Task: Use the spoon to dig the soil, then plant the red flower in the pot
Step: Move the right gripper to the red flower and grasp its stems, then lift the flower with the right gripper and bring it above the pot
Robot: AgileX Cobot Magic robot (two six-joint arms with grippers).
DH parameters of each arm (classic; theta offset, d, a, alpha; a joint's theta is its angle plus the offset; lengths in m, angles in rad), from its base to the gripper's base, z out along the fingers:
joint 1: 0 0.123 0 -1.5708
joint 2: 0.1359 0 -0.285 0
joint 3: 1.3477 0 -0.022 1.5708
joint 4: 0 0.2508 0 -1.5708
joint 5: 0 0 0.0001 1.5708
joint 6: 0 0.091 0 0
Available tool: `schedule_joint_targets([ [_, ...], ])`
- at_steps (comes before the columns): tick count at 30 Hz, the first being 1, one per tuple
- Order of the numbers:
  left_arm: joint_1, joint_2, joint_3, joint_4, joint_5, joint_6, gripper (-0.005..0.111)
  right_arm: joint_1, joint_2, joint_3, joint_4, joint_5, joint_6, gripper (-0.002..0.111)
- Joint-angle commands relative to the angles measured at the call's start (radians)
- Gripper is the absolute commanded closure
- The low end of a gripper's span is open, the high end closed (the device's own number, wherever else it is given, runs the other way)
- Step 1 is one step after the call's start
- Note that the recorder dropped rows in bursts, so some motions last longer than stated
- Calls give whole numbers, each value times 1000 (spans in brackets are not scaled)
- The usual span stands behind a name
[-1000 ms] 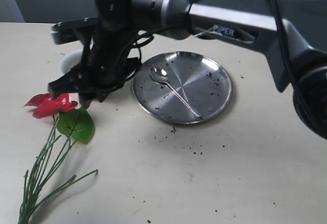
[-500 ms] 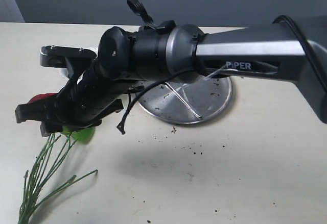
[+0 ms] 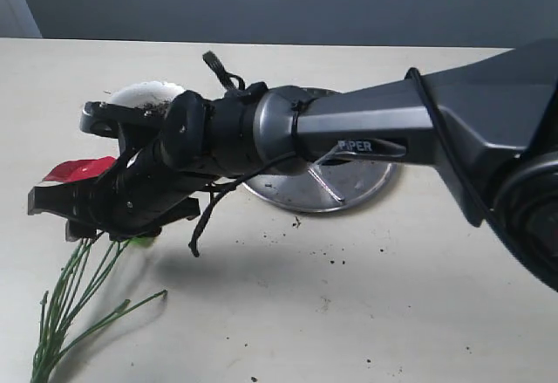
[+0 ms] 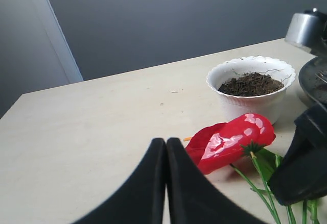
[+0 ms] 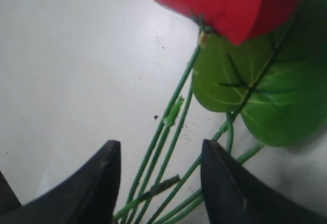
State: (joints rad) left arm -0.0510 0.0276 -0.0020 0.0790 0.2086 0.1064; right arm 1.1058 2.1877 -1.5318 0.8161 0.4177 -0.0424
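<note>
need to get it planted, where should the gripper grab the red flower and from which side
Probably the bundled green stems just below the red flower, coming from above. It lies flat on the table, and the stems are slim while the bloom and leaf are broad. The open right gripper already straddles them.

Red flower, green leaf; white pot, seemingly dark brown soil.

Exterior cam looks down at table from front, mid-range; left wrist cam sits low, facing across tabletop toward pot; right wrist cam looks down at a slant, v. close; all 3 share the red flower.
</note>
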Motion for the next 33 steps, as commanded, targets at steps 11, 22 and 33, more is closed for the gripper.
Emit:
schedule_joint_targets([
  [11,-2,-4,2,-8,-7,-5,106,1,56,1,116,-48,-40,61],
  [22,-2,-4,2,-8,-7,-5,106,1,56,-58,132,-44,-82,108],
  [33,-2,-4,2,-8,-5,-5,106,1,56,-163,136,26,-195,108],
])
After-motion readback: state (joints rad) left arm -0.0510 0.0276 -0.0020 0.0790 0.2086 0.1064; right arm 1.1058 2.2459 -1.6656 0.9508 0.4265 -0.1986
